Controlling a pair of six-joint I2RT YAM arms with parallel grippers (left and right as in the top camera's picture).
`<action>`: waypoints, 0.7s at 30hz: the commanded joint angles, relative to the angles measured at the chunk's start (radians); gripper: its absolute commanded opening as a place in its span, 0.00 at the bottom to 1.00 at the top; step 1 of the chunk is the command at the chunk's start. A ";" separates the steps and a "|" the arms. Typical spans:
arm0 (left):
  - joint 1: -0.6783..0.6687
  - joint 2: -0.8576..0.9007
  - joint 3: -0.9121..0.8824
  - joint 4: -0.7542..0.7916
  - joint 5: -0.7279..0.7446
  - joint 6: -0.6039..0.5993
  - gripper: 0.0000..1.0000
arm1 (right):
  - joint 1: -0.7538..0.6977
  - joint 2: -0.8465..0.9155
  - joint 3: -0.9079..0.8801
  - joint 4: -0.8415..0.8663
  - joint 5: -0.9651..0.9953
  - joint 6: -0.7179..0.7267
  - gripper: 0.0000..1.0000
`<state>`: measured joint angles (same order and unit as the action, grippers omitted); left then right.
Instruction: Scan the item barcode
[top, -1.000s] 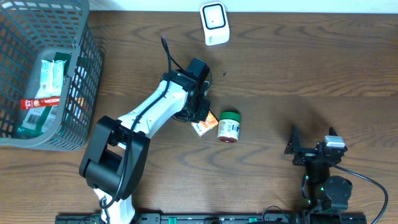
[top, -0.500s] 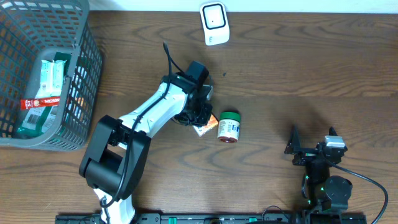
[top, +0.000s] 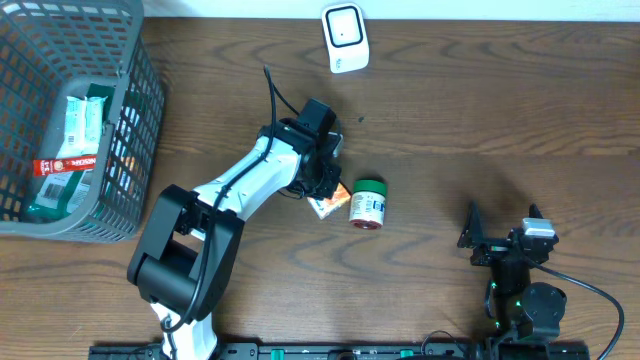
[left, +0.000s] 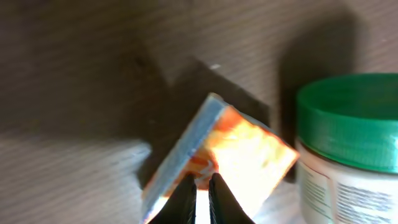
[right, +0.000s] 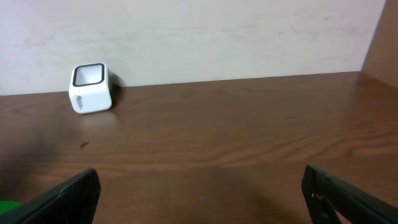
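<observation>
A small orange box (top: 329, 205) with a blue side lies mid-table next to a white jar with a green lid (top: 368, 203). My left gripper (top: 320, 186) is over the box. In the left wrist view its fingers (left: 185, 196) are pinched together on the near edge of the tilted orange box (left: 249, 152), with the jar (left: 348, 143) just to the right. The white barcode scanner (top: 345, 38) stands at the table's far edge, and it also shows in the right wrist view (right: 91, 88). My right gripper (top: 502, 224) rests open near the front right, holding nothing (right: 199, 193).
A grey wire basket (top: 140, 130) at the far left holds several packaged items. A pale wall runs behind the scanner. Bare wood lies between the jar and the scanner.
The left wrist and the orange box have hardly moved. The jar, the scanner and the right arm have not moved.
</observation>
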<state>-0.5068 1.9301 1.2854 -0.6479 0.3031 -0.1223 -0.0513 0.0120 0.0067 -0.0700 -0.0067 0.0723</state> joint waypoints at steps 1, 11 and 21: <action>0.004 0.014 -0.021 0.006 -0.081 0.013 0.11 | -0.007 -0.005 -0.002 -0.003 0.002 0.013 0.99; 0.042 0.005 -0.020 0.027 -0.357 -0.146 0.10 | -0.007 -0.005 -0.002 -0.003 0.002 0.013 0.99; 0.121 -0.076 0.003 -0.006 0.044 -0.064 0.10 | -0.007 -0.005 -0.002 -0.003 0.002 0.013 0.99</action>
<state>-0.3889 1.9152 1.2774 -0.6407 0.1226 -0.2310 -0.0513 0.0120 0.0067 -0.0700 -0.0067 0.0723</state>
